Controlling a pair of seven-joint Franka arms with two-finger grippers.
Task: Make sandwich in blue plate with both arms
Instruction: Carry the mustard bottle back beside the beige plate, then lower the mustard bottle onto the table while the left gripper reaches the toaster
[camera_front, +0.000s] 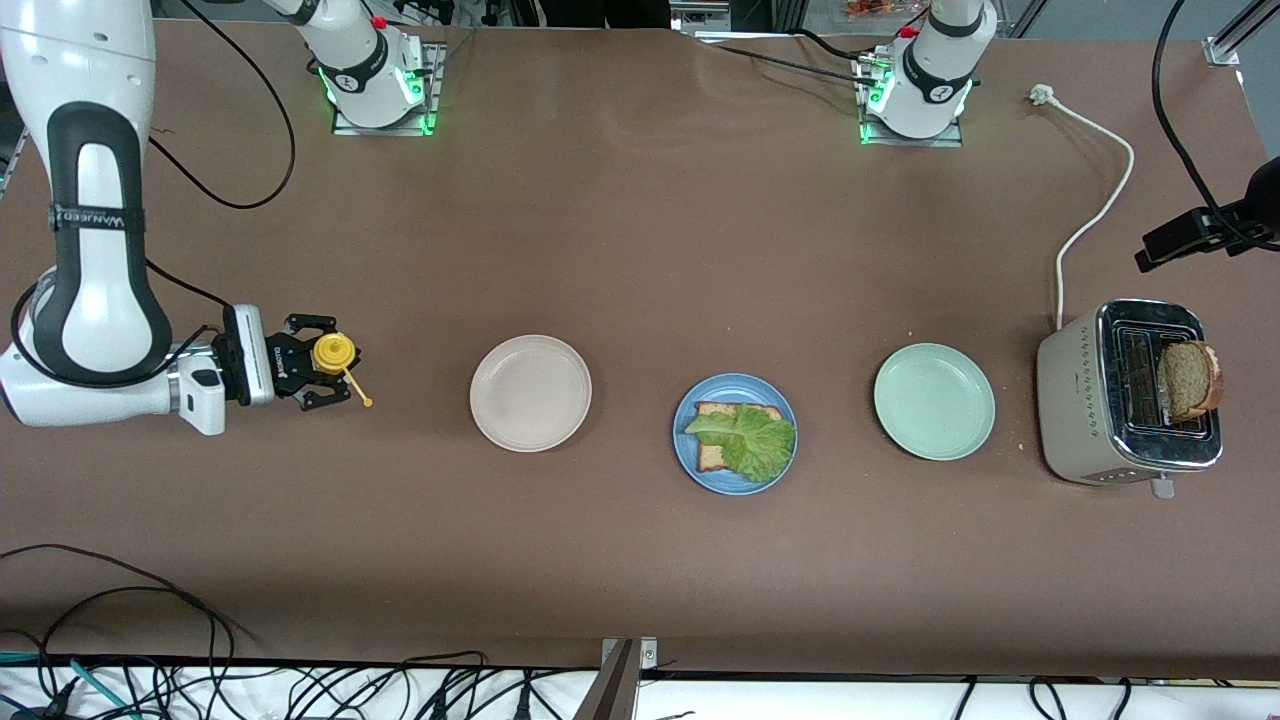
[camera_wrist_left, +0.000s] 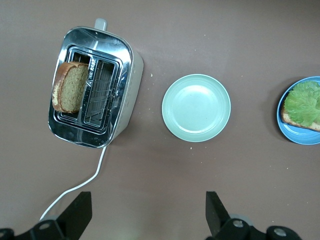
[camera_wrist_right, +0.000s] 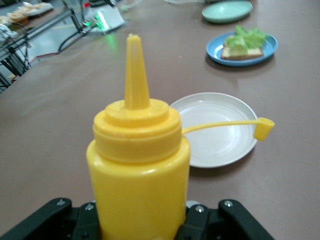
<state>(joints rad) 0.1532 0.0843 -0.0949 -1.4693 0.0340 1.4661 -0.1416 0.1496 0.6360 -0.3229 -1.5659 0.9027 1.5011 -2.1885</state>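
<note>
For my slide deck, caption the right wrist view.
Right gripper holds yellow squeeze bottle, cap open, beside the white plate.

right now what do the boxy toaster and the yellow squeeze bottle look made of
Boxy toaster: polished metal top, mirror glare; matte cream sides, painted metal or plastic, unclear.
Yellow squeeze bottle: glossy plastic by its soft highlights, with a thin tethered cap; the right gripper is shut on it.

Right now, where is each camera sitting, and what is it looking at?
Front view: high across the table, facing both arm bases; shows the right gripper shut on the yellow bottle.
Left wrist view: on the left arm, looking down at the toaster and mint-green plate; its open fingers show.
Right wrist view: on the right arm, looking past the bottle at the cream-white plate.
All three share the blue plate with bread and lettuce.
</note>
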